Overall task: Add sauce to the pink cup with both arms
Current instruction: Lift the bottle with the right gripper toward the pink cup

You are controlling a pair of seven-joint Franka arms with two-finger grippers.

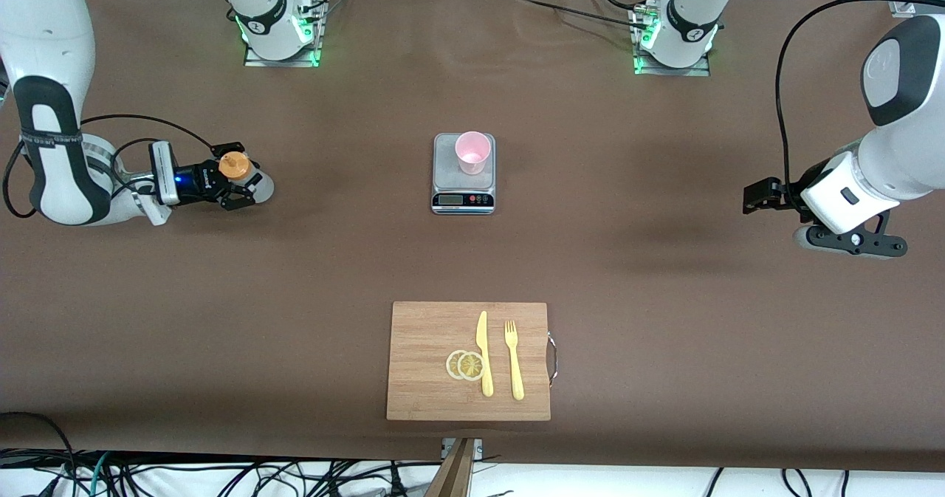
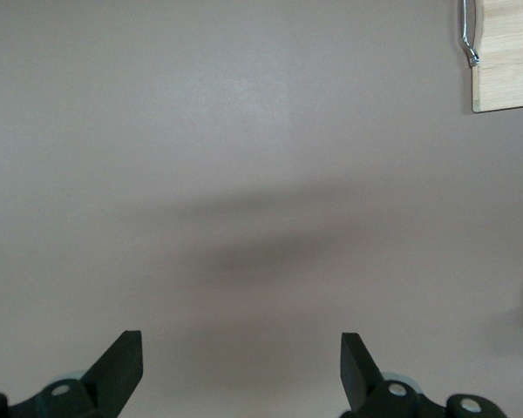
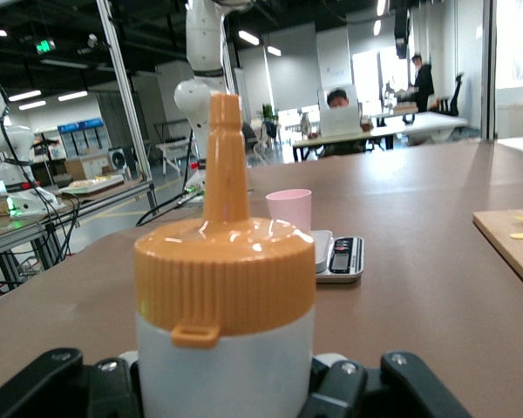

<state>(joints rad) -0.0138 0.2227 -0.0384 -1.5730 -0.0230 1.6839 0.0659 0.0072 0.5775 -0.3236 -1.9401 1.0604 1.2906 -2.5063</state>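
Sauce [image 3: 225,287] base behind right gripper [image 3: 227,387]

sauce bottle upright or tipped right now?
Upright. The sauce bottle is held above the table with its orange nozzle pointing straight up, and the right gripper is shut on its body.

Front view: high, across table [image 1: 310,275], facing arm bases, whole scene. Left wrist view: looks down on bare table, board [image 2: 508,61] corner shared with front. Right wrist view: low, level, very close to bottle [image 3: 225,305]; cup [image 3: 289,209] and scale [image 3: 338,258] shared with front.
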